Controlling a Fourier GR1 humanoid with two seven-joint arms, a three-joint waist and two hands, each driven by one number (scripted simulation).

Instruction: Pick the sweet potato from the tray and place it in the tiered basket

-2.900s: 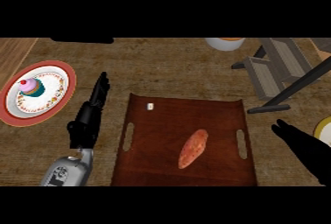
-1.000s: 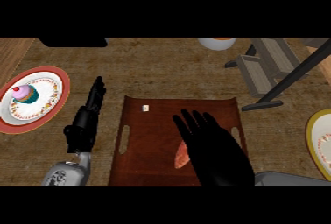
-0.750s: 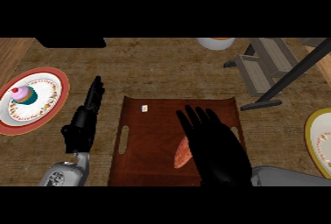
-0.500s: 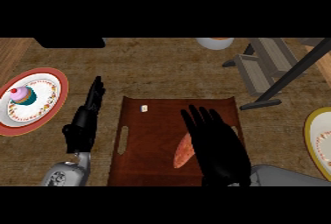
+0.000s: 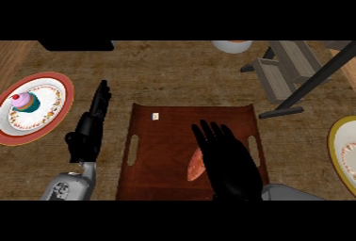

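Two black hands at a wooden counter, caught at the approach stage of the pick. Far left, a red-rimmed plate (image 5: 59, 101) bearing a pink-frosted cupcake (image 5: 26, 101). Just beside it, left hand (image 5: 89, 132) resting edge-on along the tray's left side, straight and holding nothing. Centre, brown tray (image 5: 163, 155) with slot handles and a small white tag (image 5: 156, 116) near its far edge. In the tray's right half, sweet potato (image 5: 195, 167) lying lengthwise, not yet grasped. Directly over its right flank, right hand (image 5: 230, 162) palm down, fingers (image 5: 207, 134) straight and spread wide, tips reaching past the potato's far end. Touching or clear of it: impossible to tell from above. Upper right, tiered basket (image 5: 288, 66) of grey wood on a dark stand, its foot right beside the tray's far right corner. Far right, part of a yellow-rimmed plate (image 5: 339, 141). Next move, by this reading: closing round the potato's middle, then a lift and a carry up and rightward to the basket.
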